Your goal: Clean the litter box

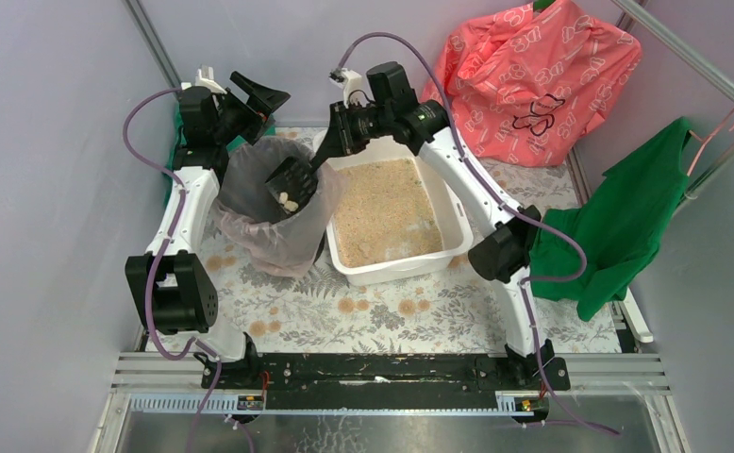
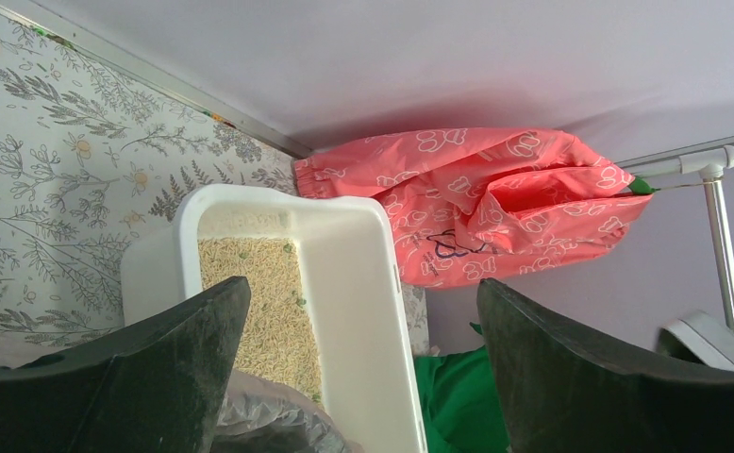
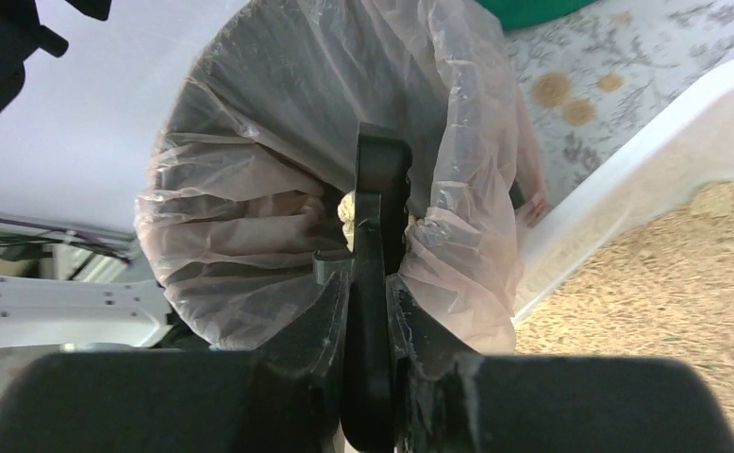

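The white litter box holds tan granules at the table's middle. It also shows in the left wrist view and the right wrist view. My right gripper is shut on the handle of a black scoop. The scoop carries pale lumps and sits over the mouth of the round black bin with a clear bag, left of the box. My left gripper is open and empty, raised behind the bin.
A red patterned bag stands at the back right. A green cloth hangs from a rack pole at the right edge. A floral cover lies on the table.
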Controlling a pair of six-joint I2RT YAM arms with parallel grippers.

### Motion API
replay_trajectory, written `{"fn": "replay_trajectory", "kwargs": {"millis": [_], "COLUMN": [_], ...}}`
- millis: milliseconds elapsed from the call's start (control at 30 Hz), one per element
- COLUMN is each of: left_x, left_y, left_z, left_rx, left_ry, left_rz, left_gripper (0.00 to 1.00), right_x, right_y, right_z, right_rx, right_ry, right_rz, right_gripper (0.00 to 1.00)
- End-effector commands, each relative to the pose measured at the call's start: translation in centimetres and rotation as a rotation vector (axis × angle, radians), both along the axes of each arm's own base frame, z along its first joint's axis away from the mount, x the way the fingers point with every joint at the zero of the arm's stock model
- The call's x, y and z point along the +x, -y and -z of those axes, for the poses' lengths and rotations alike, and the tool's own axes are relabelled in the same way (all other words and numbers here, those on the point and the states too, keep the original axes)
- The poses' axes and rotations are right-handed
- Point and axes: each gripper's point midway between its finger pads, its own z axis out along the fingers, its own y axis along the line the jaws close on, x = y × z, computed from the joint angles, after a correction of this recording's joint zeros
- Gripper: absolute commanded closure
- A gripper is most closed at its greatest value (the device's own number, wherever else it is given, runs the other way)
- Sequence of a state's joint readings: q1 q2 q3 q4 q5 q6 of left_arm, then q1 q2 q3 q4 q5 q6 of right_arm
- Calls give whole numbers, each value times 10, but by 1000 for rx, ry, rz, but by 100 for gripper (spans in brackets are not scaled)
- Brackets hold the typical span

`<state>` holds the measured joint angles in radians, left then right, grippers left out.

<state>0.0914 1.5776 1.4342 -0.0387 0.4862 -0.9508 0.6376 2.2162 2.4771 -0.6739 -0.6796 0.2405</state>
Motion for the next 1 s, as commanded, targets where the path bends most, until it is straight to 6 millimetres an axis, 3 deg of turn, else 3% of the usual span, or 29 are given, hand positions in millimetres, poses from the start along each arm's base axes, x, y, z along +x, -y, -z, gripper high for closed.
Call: {"fn": "replay_trajectory", "kwargs": {"millis": [0,300,700,800,900,967], "left_x": [-1,-4,-4,-4,-5,-5], "left_y": [3,3,4,3,2,0], "left_z": [-20,-17,-16,-17,-16,-16], "left_rx": [7,4,3,6,10,10], "left_ry": [59,55,53,58,57,56], "left_rz": [8,9,12,7,6,0], "left_gripper": [1,1,1,1,1,1], "right_x": [6,-1,-5,-1,9,18], "right_y": [27,35,36,49,74,94], "right_z": [-69,-121,-128,-137,-157,-159], "right_rx": [-14,128,174,298,459,495], "right_ry": [307,445,443,310,222,182], "right_rz": [98,159,163,167,173,202], "right_gripper": [100,100,100,100,100,100]}}
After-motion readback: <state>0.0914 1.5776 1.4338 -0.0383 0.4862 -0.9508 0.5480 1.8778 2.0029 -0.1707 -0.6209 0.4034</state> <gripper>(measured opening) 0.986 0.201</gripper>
